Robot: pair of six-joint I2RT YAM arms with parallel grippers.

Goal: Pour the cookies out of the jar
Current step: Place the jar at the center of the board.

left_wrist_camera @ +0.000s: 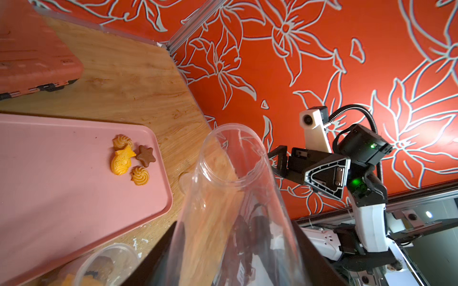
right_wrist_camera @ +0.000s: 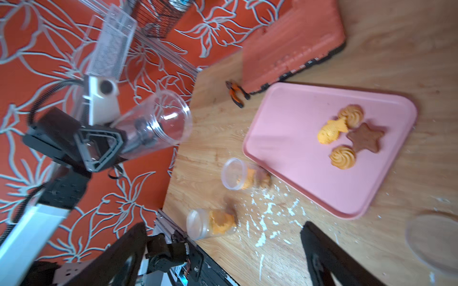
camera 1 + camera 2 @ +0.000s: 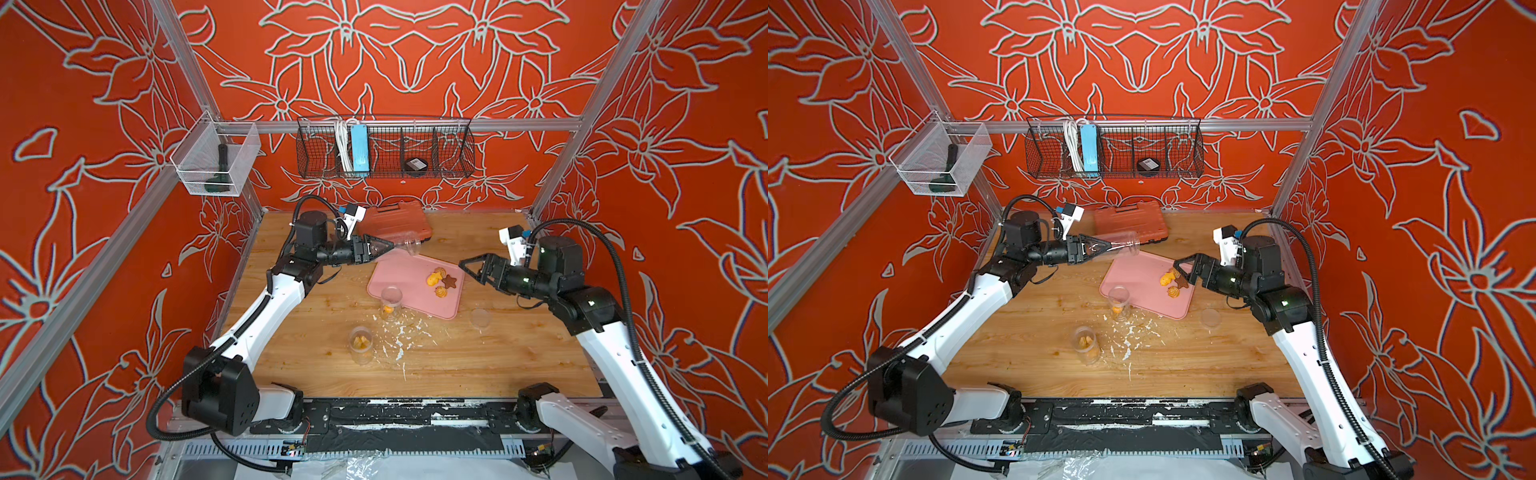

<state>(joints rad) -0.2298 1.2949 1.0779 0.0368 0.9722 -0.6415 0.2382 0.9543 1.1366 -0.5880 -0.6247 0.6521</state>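
Note:
My left gripper is shut on a clear jar. The jar lies nearly level, looks empty, and its open mouth points over the back left corner of the pink tray. Several cookies lie grouped on the tray's right half: two swirls, an orange fish and a brown star. Just off the tray's right edge, my right gripper hovers open, holding nothing.
Two more clear jars with orange biscuits inside stand on the table, one at the tray's front left corner and another nearer the front. White crumbs lie in front of the tray. A clear lid lies right of the tray. An orange case and pliers sit behind it.

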